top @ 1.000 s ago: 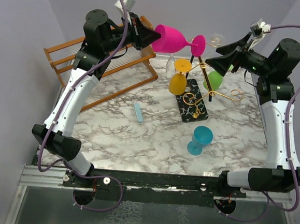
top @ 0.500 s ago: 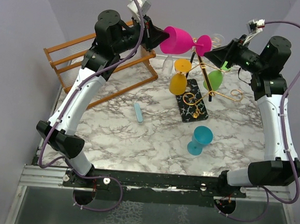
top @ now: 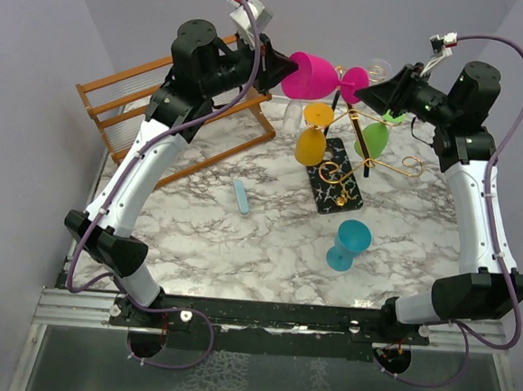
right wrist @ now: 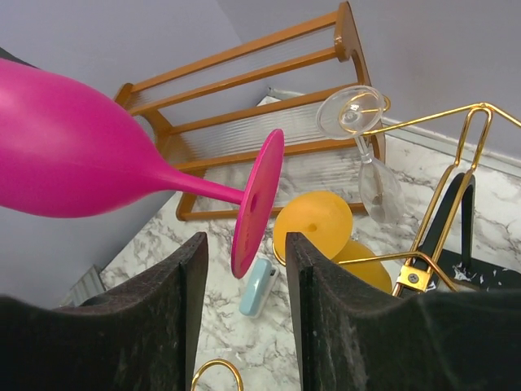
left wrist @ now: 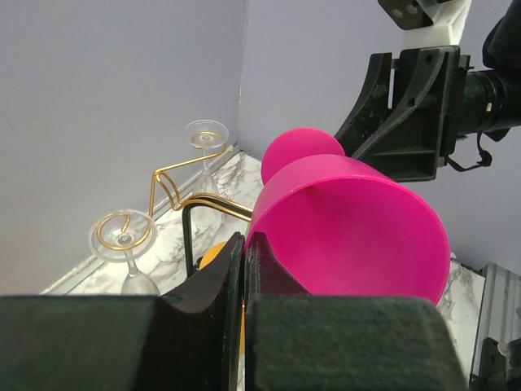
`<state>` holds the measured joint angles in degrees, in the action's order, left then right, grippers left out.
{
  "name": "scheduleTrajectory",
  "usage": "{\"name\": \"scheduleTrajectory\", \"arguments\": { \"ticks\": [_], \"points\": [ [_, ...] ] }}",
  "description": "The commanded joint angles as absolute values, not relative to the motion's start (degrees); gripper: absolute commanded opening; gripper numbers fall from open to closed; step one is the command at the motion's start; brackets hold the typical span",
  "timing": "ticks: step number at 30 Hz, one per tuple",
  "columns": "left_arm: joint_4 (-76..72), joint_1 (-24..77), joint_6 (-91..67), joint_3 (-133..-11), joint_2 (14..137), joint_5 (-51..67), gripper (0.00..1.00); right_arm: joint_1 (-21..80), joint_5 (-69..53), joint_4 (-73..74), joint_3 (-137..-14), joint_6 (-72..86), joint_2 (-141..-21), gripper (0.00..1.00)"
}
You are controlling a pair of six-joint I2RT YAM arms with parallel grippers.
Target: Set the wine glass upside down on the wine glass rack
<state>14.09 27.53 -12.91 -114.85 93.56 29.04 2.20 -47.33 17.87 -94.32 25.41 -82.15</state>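
- One pink wine glass lay on its side in the air. Its bowl reached straight out from the left gripper, and its stem and foot pointed away toward the right gripper.
- The left gripper was clamped on the bowl's rim, with the thin wall pinched between its two fingers.
- The right gripper faced it head on with its jaws apart. The glass's round foot sat edge-on between the fingertips, with a gap showing on each side, so nothing was gripped there.
- Below both grippers stood the wine glass rack, gold wire arms on a slanted black post. A yellow glass and a green glass hung from it bowl down. A clear glass hung from an arm beyond the right gripper's fingertips.
- Far below the grippers, toward the arm bases, a blue glass stood upright on the marbled table. A wooden rack sat behind the left gripper.
- The step in hand looked like a mid-air hand-over, and the pink glass was not yet on the rack.
- The next move probably called for the right jaws to grip the foot or stem squarely before the left fingers let go. The glass would then need turning bowl down and its stem guiding into a free gold loop.
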Motion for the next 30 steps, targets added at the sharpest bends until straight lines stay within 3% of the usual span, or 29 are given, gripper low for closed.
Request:
{"name": "scheduleTrajectory", "arguments": {
  "ticks": [1, 8, 14, 19, 30],
  "points": [
    [13.93, 28.3, -10.67, -117.1, 93.21, 27.6, 0.0, 2.5, -47.51, 15.79, -94.55, 27.34, -83.32, 0.4],
    [14.46, 28.89, -9.05, -116.82, 92.81, 27.49, 0.0, 2.54, -46.84, 15.95, -94.66, 28.27, -83.8, 0.26],
    [15.26, 29.66, -6.42, -115.51, 92.01, 28.45, 0.0, 2.49, -43.97, 17.39, -94.89, 27.49, -84.08, 0.01],
    [16.03, 29.71, -4.74, -114.16, 90.79, 31.43, 0.04, 2.46, -41.56, 17.93, -94.93, 25.9, -83.73, 0.01],
    [23.27, 29.71, 4.61, -109.77, 85.3, 32.34, 0.34, 0.28, -33.1, 20.1, -95.77, 15.79, -80.7, 0.01]
  ]
}}
